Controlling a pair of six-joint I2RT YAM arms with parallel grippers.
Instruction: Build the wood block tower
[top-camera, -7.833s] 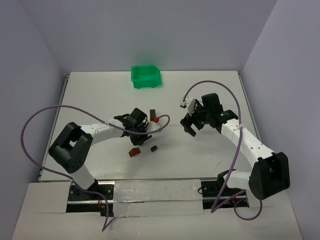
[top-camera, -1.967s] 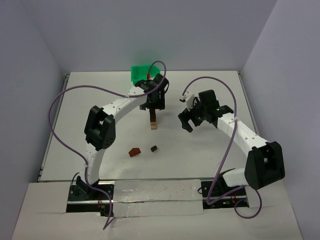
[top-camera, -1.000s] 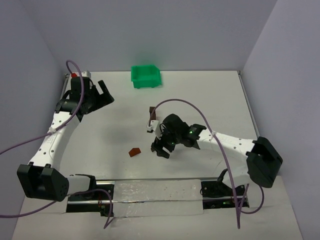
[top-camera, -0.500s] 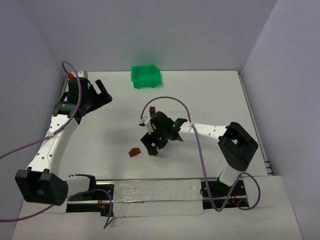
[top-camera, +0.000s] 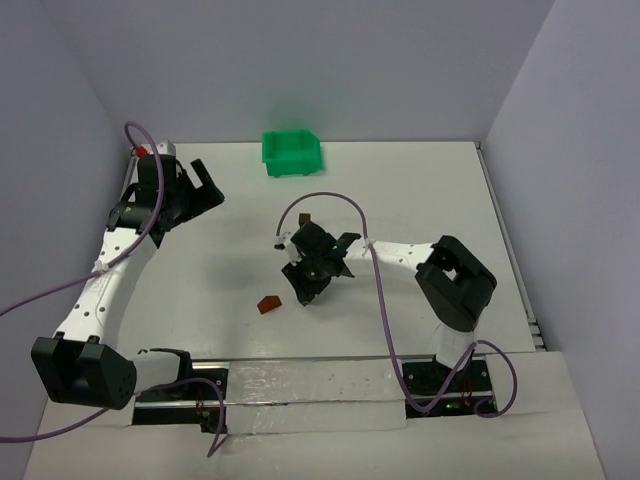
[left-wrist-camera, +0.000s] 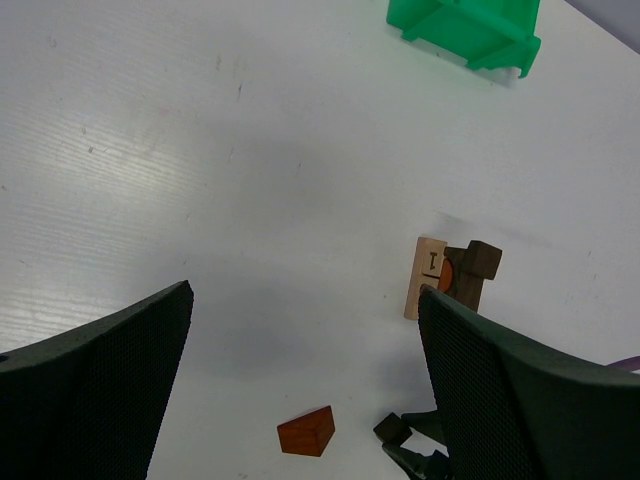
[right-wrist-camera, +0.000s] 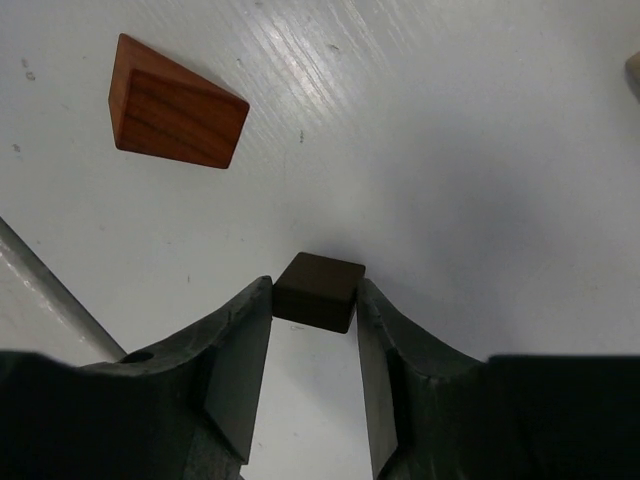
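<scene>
The wood block tower (left-wrist-camera: 428, 277) stands mid-table: a light tan bar with a dark brown block (left-wrist-camera: 475, 264) against it; in the top view the right arm hides most of it (top-camera: 305, 219). My right gripper (right-wrist-camera: 315, 291) is shut on a small dark brown cube (right-wrist-camera: 320, 290), which rests low at the table surface (left-wrist-camera: 392, 429). A reddish-brown wedge (right-wrist-camera: 175, 103) lies loose just left of it (top-camera: 268, 304). My left gripper (left-wrist-camera: 305, 297) hangs high over the far left of the table (top-camera: 192, 188), open with nothing between its fingers.
A green plastic bin (top-camera: 291, 152) sits at the back of the white table (top-camera: 420, 190). Grey walls close in on both sides. The right arm's purple cable (top-camera: 330, 198) loops over the tower area.
My right gripper has shut on the dark brown cube after moving left toward it over the last second. The left arm has stayed in place, open.
</scene>
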